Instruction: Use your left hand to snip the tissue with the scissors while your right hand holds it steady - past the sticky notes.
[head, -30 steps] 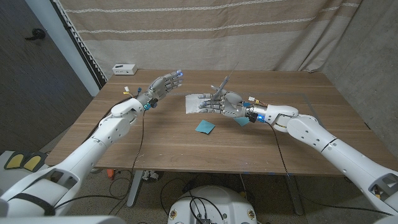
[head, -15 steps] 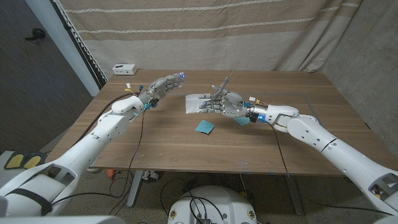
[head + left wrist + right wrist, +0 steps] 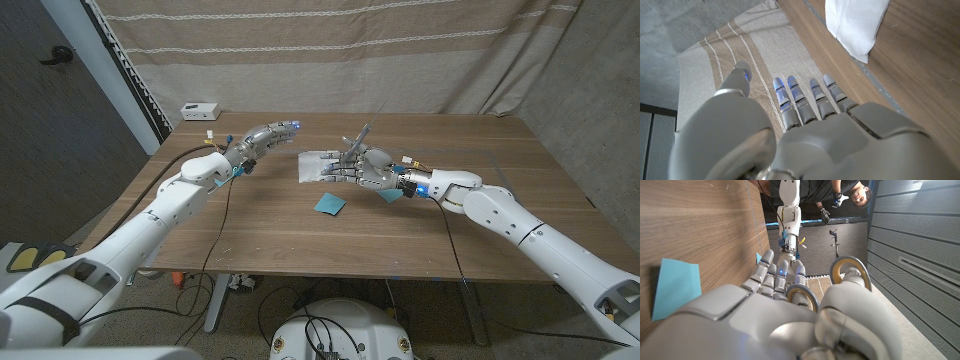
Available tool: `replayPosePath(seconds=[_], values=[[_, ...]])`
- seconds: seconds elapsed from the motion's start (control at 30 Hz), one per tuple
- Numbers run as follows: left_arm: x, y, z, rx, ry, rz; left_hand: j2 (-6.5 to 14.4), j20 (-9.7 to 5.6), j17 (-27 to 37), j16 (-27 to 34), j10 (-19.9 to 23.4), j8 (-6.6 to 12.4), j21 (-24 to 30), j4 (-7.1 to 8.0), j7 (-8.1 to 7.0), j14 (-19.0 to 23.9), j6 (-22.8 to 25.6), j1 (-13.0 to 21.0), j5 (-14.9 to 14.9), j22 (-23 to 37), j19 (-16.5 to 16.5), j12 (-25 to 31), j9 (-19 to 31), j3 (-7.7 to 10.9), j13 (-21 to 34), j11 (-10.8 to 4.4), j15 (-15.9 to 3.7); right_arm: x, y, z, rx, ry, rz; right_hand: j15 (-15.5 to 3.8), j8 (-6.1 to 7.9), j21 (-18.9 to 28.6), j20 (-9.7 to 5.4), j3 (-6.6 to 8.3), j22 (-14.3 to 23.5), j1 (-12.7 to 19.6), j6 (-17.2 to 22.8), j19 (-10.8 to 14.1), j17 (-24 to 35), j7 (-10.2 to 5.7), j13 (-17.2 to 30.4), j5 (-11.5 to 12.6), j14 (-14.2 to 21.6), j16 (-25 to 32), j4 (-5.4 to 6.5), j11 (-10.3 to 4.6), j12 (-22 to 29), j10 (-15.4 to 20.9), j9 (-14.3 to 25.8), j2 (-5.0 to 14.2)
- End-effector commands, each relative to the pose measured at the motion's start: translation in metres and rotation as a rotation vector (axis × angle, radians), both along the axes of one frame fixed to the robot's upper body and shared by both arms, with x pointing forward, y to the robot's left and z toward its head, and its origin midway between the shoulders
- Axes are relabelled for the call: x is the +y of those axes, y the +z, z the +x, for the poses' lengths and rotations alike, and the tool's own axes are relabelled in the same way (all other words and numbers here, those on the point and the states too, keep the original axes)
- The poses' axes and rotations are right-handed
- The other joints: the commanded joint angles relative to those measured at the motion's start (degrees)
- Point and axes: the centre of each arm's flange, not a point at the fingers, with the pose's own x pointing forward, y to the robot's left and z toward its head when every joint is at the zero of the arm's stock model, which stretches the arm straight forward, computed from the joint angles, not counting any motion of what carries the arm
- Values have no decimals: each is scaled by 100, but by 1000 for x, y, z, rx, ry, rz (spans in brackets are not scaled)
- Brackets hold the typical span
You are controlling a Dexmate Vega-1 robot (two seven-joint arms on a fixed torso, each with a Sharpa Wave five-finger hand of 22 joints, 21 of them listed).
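Observation:
A white tissue (image 3: 313, 166) lies on the table (image 3: 300, 235) past a blue sticky note (image 3: 329, 204). My right hand (image 3: 367, 168) holds the scissors (image 3: 358, 136) at the tissue's right edge, blades pointing up and away. In the right wrist view the scissors' grey ring handles (image 3: 850, 271) sit around the digits of my right hand (image 3: 785, 320), with the sticky note (image 3: 675, 287) on the wood beside it. My left hand (image 3: 262, 139) hovers left of the tissue, fingers stretched toward it, holding nothing. The left wrist view shows my left hand (image 3: 805, 135) with straight fingers and the tissue (image 3: 855, 22) ahead.
A small white box (image 3: 200, 110) sits at the table's back left corner. A striped curtain hangs behind the table. In the right wrist view my left arm (image 3: 789, 210) and a person (image 3: 850, 195) are visible beyond the table.
My left hand has straightened its fingers and reached a little further right toward the tissue. The right hand with the scissors has hardly moved.

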Motion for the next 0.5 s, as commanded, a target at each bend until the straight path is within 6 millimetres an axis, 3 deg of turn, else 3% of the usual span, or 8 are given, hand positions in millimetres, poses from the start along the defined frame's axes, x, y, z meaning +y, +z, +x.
replayPosePath(seconds=[0.03,0.43,0.5], values=[[-6,1,-9,-133,101,67,-13,11,2,8,7,12,-54,-42,-12,3,-17,130,-6,-12,-21,17,30,34,7,-76,-544,-1,0,0,0,-2,-1,2,-19,20,12,-18,0,-14,-151,-1,24,484,26,-18,34,-11,31,26,41,-19,25,-22],[-9,6,-17,-206,195,220,-23,48,-18,-5,-55,14,-131,-51,-29,-100,-63,188,-1,-26,-48,10,33,40,10,-78,-523,-3,-1,-2,4,10,1,-10,-43,37,26,-21,-5,-52,-131,25,42,486,89,-39,136,14,35,59,113,9,32,-41],[-11,9,-18,-216,215,279,-11,61,-26,76,-12,42,-176,-42,-32,67,-20,210,1,-30,-37,42,34,44,11,-79,-649,-3,-1,-2,7,13,1,-9,-53,42,26,-22,-5,-58,-141,33,46,495,99,-42,137,13,36,54,124,12,32,-45]])
